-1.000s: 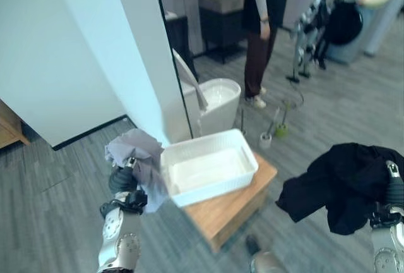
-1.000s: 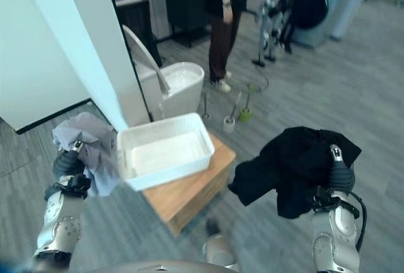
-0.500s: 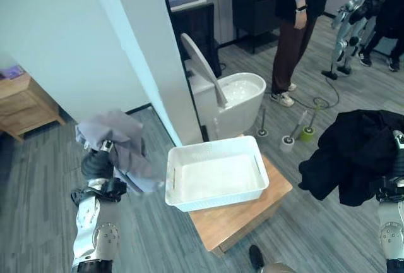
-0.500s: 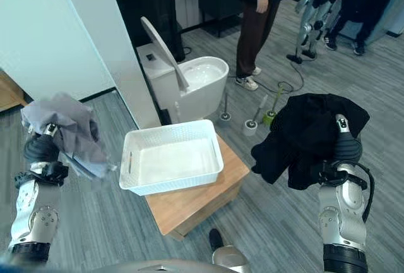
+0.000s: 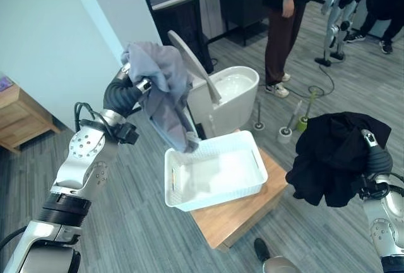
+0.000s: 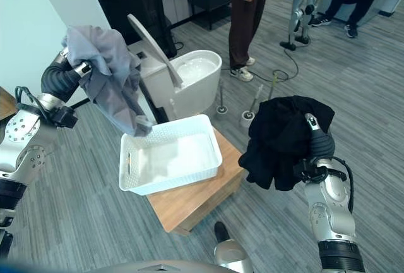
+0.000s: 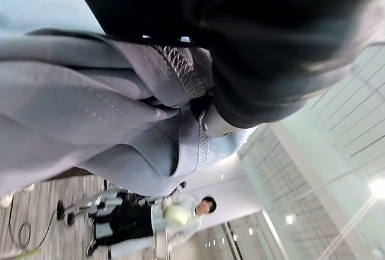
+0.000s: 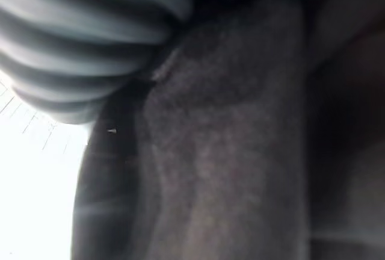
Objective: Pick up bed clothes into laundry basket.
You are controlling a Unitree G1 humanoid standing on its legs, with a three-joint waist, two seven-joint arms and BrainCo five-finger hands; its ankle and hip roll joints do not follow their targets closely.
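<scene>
The left hand (image 5: pixel 128 81) is gripping a grey garment (image 5: pixel 163 93) bunched in its fingers, arm raised and bent, wrist tipped toward the basket (image 5: pixel 214 177). The cloth is draping down from the hand, its lowest fold hanging just over the basket's far-left corner. It looks soft and light, likely to slide and unfold freely, so a bunched grip near the top seems the right hold. The right hand (image 6: pixel 317 141) is standing upright, to the right of the basket and apart from it, and is holding a black garment (image 6: pixel 279 139). The basket is sitting empty on a low wooden table (image 5: pixel 240 213). Behind it, a toilet (image 5: pixel 224 93) is standing open, and a person (image 5: pixel 281 26) is waiting beyond.
</scene>
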